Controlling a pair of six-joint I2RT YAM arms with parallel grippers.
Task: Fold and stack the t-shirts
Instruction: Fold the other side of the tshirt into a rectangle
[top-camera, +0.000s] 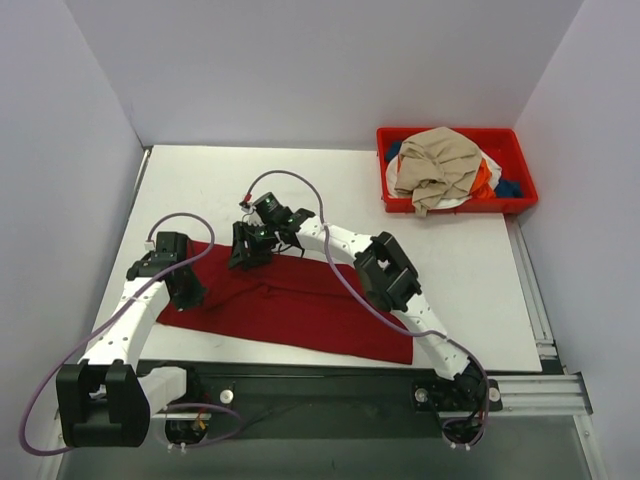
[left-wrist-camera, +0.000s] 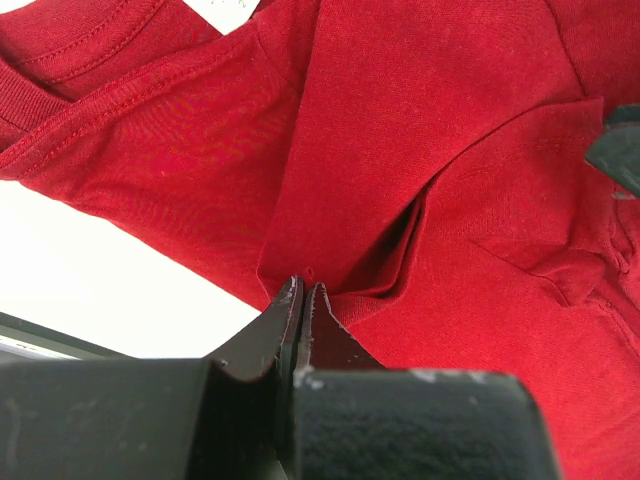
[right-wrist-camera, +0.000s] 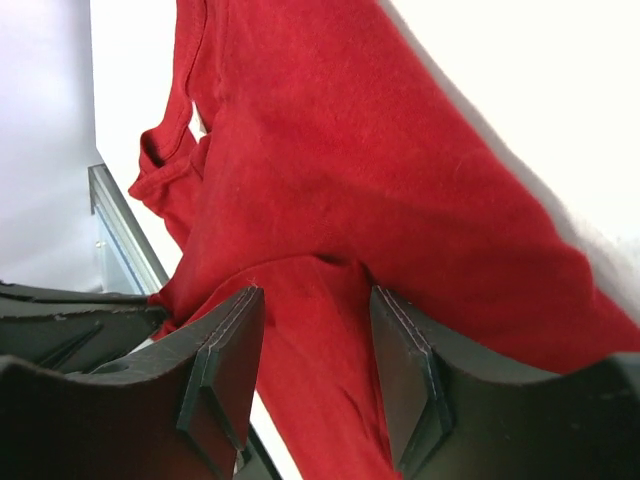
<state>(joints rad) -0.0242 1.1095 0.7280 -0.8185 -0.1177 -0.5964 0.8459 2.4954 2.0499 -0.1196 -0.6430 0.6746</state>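
Black fingers of the left gripper press together on a fold of the dark red t-shirt, a pinch only the left wrist view shows. The right gripper stands spread astride a ridge of the same shirt, which lies on the table near the arms. From above, both sets of jaws are hard to make out. A tan t-shirt tops a mostly hidden pile in the red bin.

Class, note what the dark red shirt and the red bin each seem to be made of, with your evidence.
The shirt: soft knit cloth, perhaps cotton, matt; it folds into creases and shows stitched hems. The bin: probably moulded plastic, smooth; thin straight walls and a rim keep their shape.
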